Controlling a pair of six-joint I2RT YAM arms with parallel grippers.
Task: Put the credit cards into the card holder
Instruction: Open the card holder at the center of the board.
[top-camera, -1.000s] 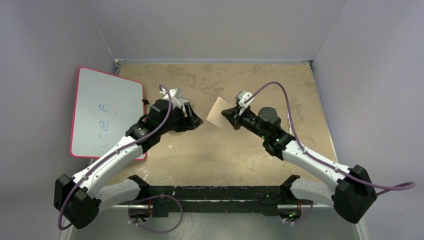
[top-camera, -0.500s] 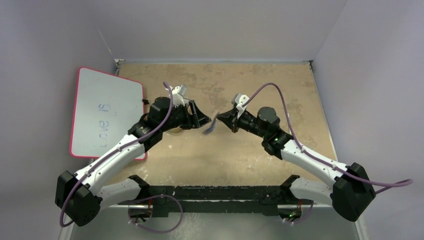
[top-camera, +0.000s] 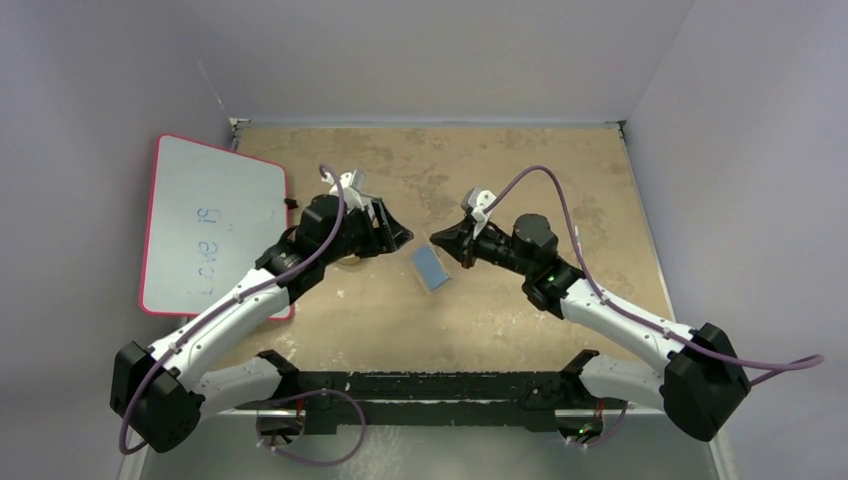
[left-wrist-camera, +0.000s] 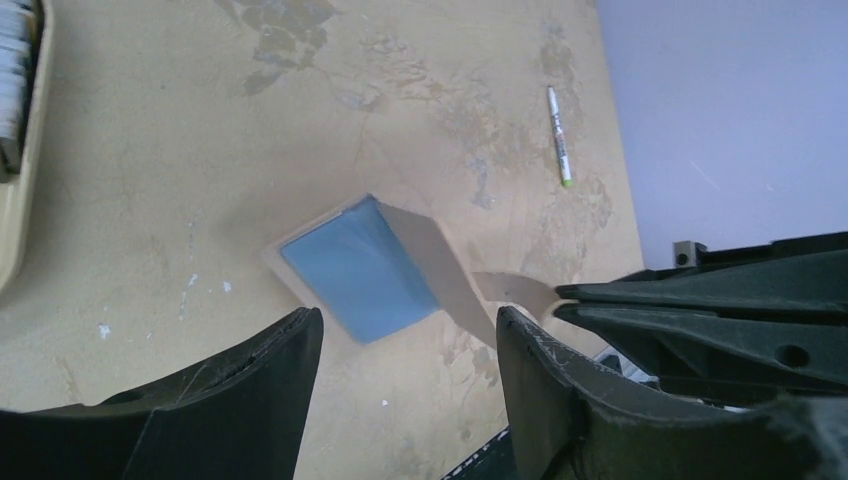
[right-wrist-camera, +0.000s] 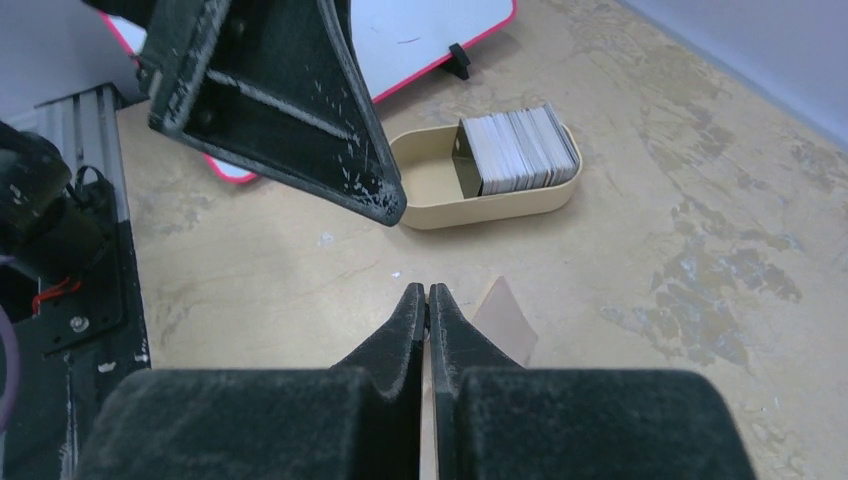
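Observation:
The card holder (top-camera: 430, 268) hangs open over the table middle, its blue-grey inner pocket (left-wrist-camera: 355, 268) facing up. My right gripper (top-camera: 443, 243) is shut on its tan flap (left-wrist-camera: 520, 290); in the right wrist view the tips (right-wrist-camera: 427, 292) are pinched together with a tan corner (right-wrist-camera: 508, 318) beside them. My left gripper (top-camera: 402, 238) is open and empty, just left of the holder, with its jaws either side of the holder in the left wrist view (left-wrist-camera: 408, 325). The credit cards (right-wrist-camera: 520, 150) stand as a pale stack in a yellow tray (right-wrist-camera: 430, 190).
The pink-framed whiteboard (top-camera: 210, 225) lies at the table's left edge and shows behind the tray (right-wrist-camera: 430, 30). A white pen (left-wrist-camera: 558, 135) lies on the table toward the right wall. The tray's rim (left-wrist-camera: 15, 200) shows at the left wrist view's left edge.
The card holder has swung from showing its tan outside to hanging open with the blue inside up, lower and nearer. The right gripper moved slightly left; the left gripper shifted a little.

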